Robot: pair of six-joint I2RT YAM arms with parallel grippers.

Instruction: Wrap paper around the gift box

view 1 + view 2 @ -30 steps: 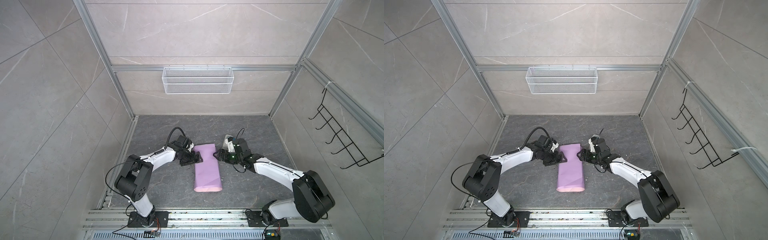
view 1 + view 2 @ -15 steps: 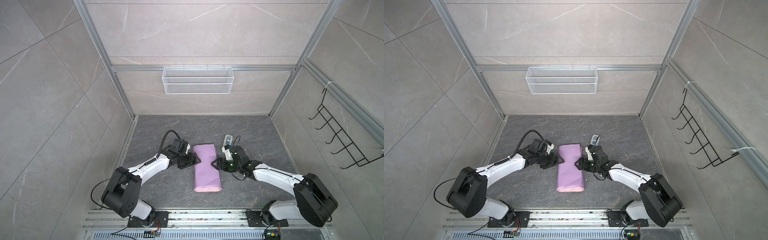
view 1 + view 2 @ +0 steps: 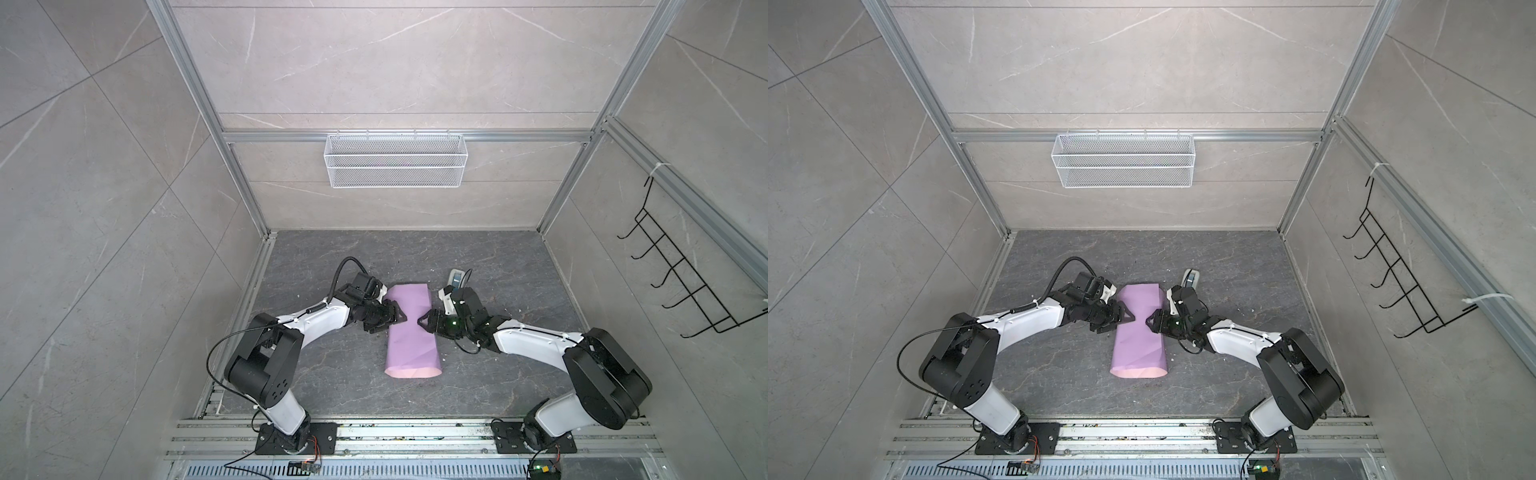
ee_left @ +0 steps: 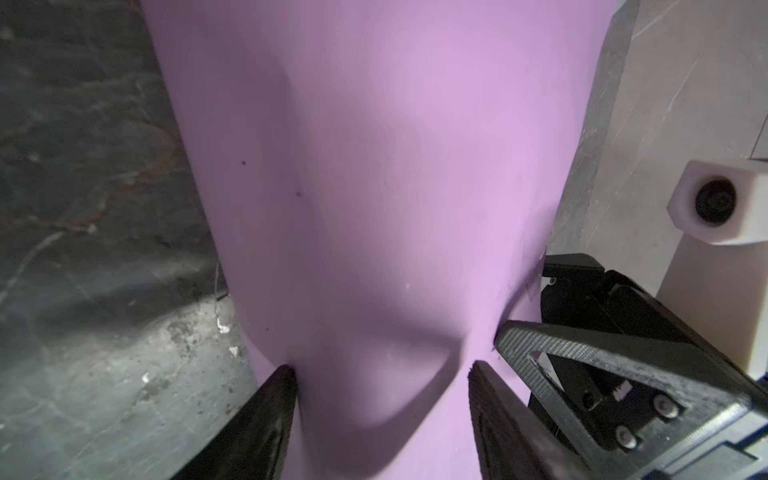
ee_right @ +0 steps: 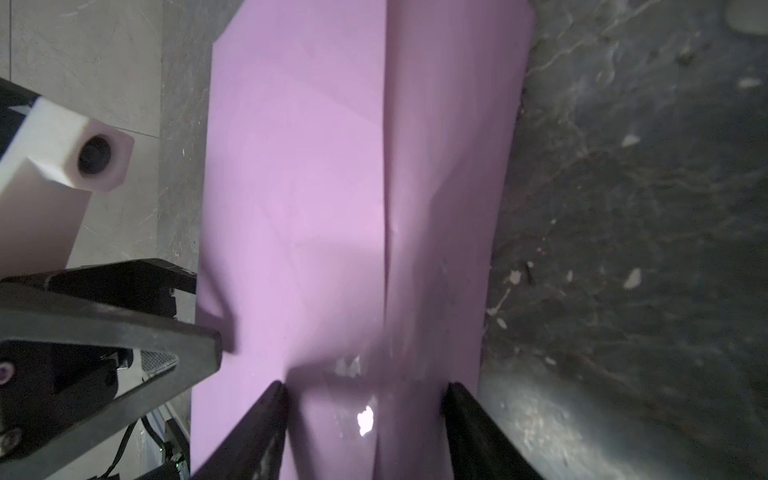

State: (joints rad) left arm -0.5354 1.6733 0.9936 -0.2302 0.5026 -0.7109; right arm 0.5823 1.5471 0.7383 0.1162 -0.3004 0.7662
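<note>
Left claw (image 3: pixel 399 322): your jaws stand apart at a middling width. The tips touch the paper (image 3: pixel 411 347) and a soft hump of it lies between them. I see no firm pinch.
Right claw (image 3: pixel 424 326): much the same, facing the left claw from the opposite side of the sleeve, with the two claws' tips close together.
Paper: a lilac sleeve flat on the floor (image 3: pixel 332 374), under both claws and running out either way from them. The end toward the arm bases gapes and shows pink inside.
Box: hidden. It is probably inside the sleeve below your tips, but you cannot confirm that.
Dispenser (image 3: pixel 456 275): just behind the right claw, clear of the paper.
Risk, crease: if you close on the hump, you may crumple or tear the thin sheet.
Risk, unwrap: if you pull outward with either claw, the overlap may open.
Risk, shift: if the two claws press unevenly, the box could slide toward the gaping end.
Risk, bump: if you swing the right claw back, it may knock the dispenser.
</note>
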